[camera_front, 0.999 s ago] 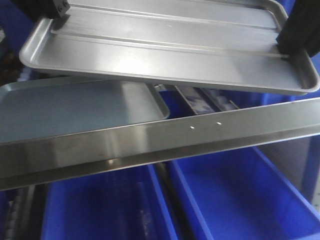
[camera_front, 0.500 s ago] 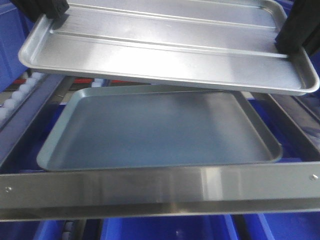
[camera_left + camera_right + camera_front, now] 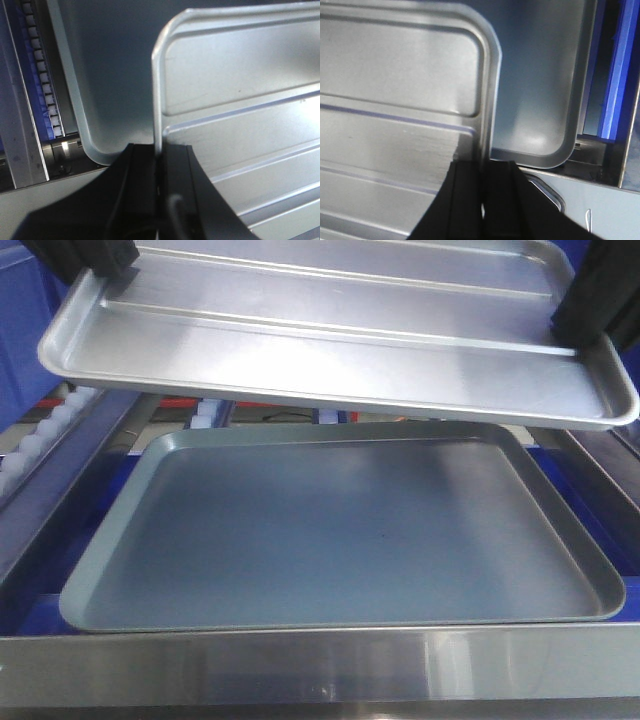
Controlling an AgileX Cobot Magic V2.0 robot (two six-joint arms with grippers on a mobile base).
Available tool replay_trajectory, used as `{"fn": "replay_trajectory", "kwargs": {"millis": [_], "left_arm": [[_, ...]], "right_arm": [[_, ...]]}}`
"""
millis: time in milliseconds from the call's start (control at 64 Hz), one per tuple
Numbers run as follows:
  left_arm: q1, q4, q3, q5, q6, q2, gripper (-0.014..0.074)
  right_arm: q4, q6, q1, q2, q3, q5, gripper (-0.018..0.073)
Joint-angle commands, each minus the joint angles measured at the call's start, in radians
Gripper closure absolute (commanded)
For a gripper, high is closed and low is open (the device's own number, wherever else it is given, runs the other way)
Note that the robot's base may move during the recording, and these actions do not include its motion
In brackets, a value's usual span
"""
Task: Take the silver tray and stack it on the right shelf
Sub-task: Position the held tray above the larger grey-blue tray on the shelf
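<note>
Nearest the front camera, along the bottom edge: plain stainless front bar of the right shelf. Just behind the bar, lying flat in the shelf: matte grey-green tray, smooth-floored, near rim just beside the bar. To its left, a row of white rollers beside the steel side rail.

Above the grey-green tray and apart from it, not on the shelf: silver tray, carried in the air by its two short ends. Near long edge overhanging the far part of the lower tray; two embossed ridges running along its floor.

At the left end, left gripper, narrow, pinched on the rim. Same grip in the left wrist view, with black fingers on either side of the thin raised edge. At the right end, right gripper, likewise clamped on the rim, with one finger inside the tray and one outside in the right wrist view.
</note>
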Motion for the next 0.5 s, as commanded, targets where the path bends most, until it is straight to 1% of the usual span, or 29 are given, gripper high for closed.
{"fn": "replay_trajectory", "kwargs": {"millis": [0,484], "left_arm": [[0.004,0.076,-0.028,0.030,0.010,-0.032,0.0689],[0.004,0.076,-0.028,0.030,0.010,-0.032,0.0689]], "right_arm": [[-0.079,-0.012,-0.011,-0.025,-0.028,-0.009,0.0503],[-0.079,-0.012,-0.011,-0.025,-0.028,-0.009,0.0503]]}}
